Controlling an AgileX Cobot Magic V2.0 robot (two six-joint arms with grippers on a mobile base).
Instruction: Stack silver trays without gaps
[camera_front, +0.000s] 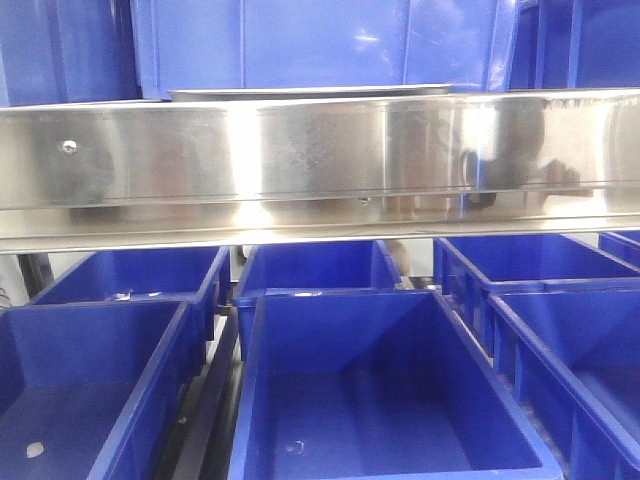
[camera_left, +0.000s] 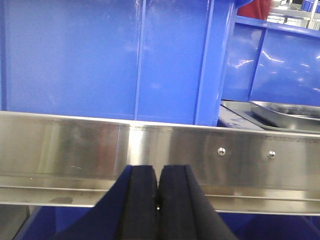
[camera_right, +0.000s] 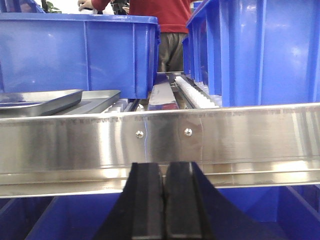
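Blue plastic bins (camera_front: 390, 400) fill most of the front view: open ones in rows from 3 to 9 o'clock across the lower half, and taller ones (camera_front: 320, 45) standing on the upper shelf at 12 o'clock. Between them, a long brushed-steel shelf rail (camera_front: 320, 165) runs the full width of the picture, with a screw near its 9 o'clock end. Just above the rail's top edge, at 12 o'clock, a thin silver edge of a tray (camera_front: 310, 93) shows in front of the upper bins; little else of it can be made out from there.

In the left wrist view the rail (camera_left: 75, 150) crosses the middle, and a silver tray (camera_left: 287, 112) lies on the shelf behind it at 3 o'clock, beside a tall blue bin (camera_left: 115, 60). In the right wrist view silver trays (camera_right: 42, 101) sit at 9 o'clock behind the rail (camera_right: 250, 140), the nearer one with a raised rolled rim, a flatter one (camera_right: 97, 100) just beside it toward the centre; whether they nest together I cannot tell. A person in a red top (camera_right: 160, 15) stands at 12 o'clock beyond the bins.

The left end effector (camera_left: 158, 200) sits at 6 o'clock below the rail, its black pads pressed together with nothing between them. The right end effector (camera_right: 164, 200) is likewise at 6 o'clock, pads closed and empty.
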